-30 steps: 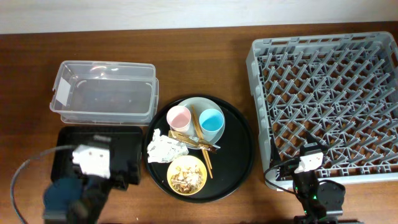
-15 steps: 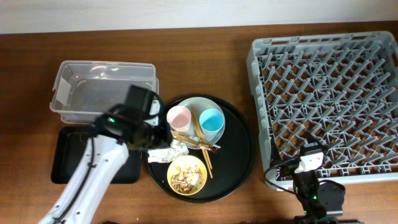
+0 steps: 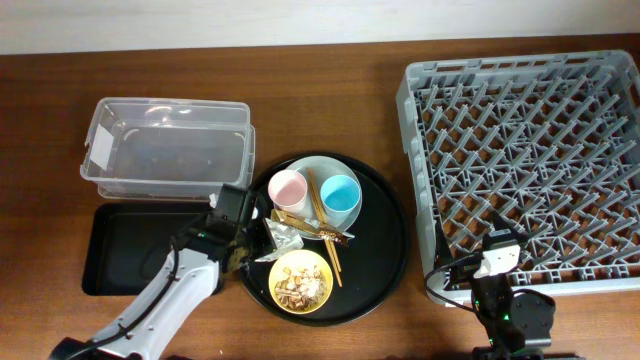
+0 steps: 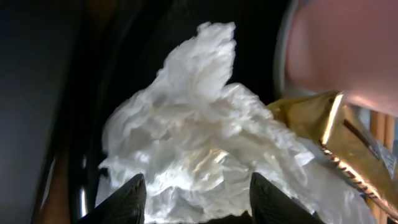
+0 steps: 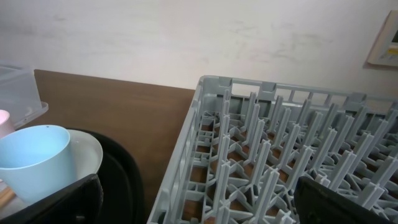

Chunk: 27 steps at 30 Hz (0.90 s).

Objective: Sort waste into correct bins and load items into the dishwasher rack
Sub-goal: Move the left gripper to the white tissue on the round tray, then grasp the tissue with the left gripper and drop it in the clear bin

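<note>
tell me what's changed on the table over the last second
The left gripper swung from over the black tray to the crumpled napkin on the round tray, fingers open astride it, not yet closed. Cups, bowl, chopsticks, rack and right arm stayed put.

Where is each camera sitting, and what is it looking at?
Overhead: above the table, looking straight down at the rack, the round tray and the left arm.
Left wrist: on the left arm, looking down close at the napkin, with its open fingertips at the bottom.
Right wrist: low, by the rack, looking across at the wall; its dark fingers show.
Shared: the blue cup shows overhead and on the right wrist.
</note>
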Each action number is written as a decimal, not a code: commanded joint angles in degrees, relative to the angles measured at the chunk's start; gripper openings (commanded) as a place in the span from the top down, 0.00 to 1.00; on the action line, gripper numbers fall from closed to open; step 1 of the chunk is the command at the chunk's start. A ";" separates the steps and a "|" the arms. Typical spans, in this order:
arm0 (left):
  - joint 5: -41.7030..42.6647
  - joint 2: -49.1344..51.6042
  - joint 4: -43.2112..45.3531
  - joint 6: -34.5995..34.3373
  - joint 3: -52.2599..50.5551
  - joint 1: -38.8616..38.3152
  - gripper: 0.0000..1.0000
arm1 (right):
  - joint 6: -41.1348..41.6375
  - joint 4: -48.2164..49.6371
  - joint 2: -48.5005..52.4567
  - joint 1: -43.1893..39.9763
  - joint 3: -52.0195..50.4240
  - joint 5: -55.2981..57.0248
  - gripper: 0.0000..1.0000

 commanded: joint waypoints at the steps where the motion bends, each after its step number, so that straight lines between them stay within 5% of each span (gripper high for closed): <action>1: -0.83 0.02 2.25 6.86 -1.38 -0.17 0.46 | 0.63 -0.26 -0.39 0.42 -0.31 0.09 0.01; 12: 2.64 9.05 7.15 10.97 -1.38 -0.17 0.47 | 0.63 -0.26 -0.39 0.42 -0.31 0.07 0.01; 13: 2.64 9.03 7.13 10.97 -1.38 -0.17 0.52 | 0.63 -0.26 -0.39 0.42 -0.31 0.07 0.02; 15: 2.64 8.98 7.08 10.99 -1.36 -0.17 0.90 | 0.63 -0.26 -0.39 0.42 -0.31 0.07 0.01; 16: 2.64 8.74 6.93 10.99 -1.36 -0.17 0.98 | 0.63 -0.26 -0.39 0.42 -0.31 0.09 0.01; 27: 4.02 -16.11 -6.56 11.17 3.80 -0.15 1.00 | 0.63 -0.26 -0.39 0.42 -0.31 0.07 0.01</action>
